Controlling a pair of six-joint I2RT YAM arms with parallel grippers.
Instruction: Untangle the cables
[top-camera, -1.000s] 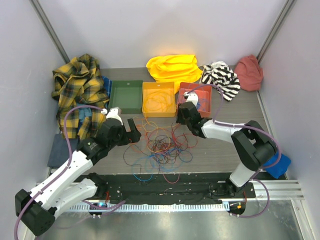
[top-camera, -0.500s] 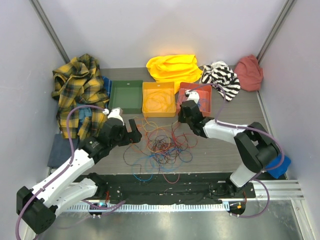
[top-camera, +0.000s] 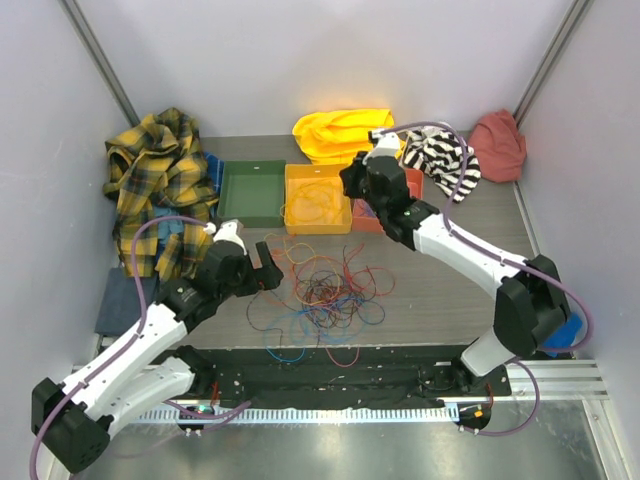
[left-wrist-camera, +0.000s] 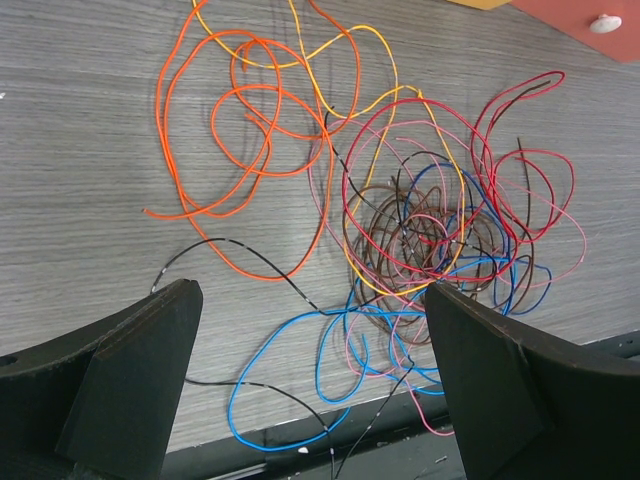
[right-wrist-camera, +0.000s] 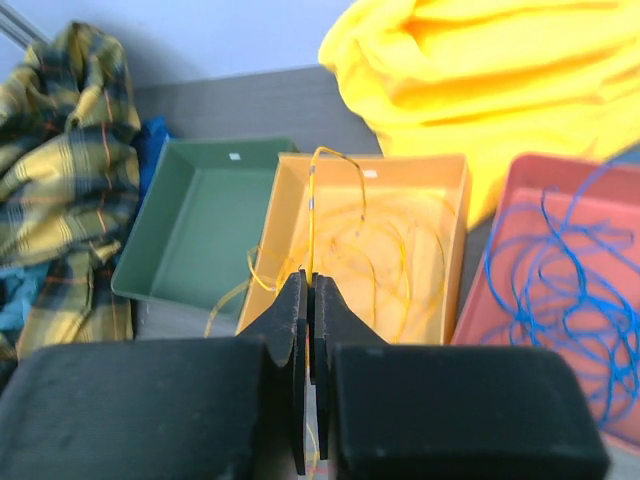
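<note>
Since a second ago the right gripper (top-camera: 352, 184) has lifted from the red tray's near edge and swung back, and now hangs over the orange tray (top-camera: 289, 200); the left arm has barely shifted. From above we see the main heap of cables (top-camera: 325, 295) lying loose on the table (top-camera: 440, 290), between the two arms and in front of the three trays, with bare wood open to its right and a black rail (top-camera: 330, 365) close along its near side. The left gripper (top-camera: 268, 264) sits at the heap's left edge. Its wrist camera shows what the overhead view blurs: the left gripper (left-wrist-camera: 310, 295) has its jaws spread wide with nothing between them, above orange loops (left-wrist-camera: 240, 130) that lie apart to the left of the dense red, brown and blue knot (left-wrist-camera: 420, 240), whose strands reach down to the table's near edge. The right wrist view shows the right gripper (right-wrist-camera: 310, 292) pinched on one yellow cable (right-wrist-camera: 311, 210), which rises over the orange tray (right-wrist-camera: 370, 160). There we also see the green tray (right-wrist-camera: 200, 215) to its left, blue wires (right-wrist-camera: 560, 260) in the red tray (right-wrist-camera: 560, 160), and the yellow cloth (right-wrist-camera: 480, 70) behind.
</note>
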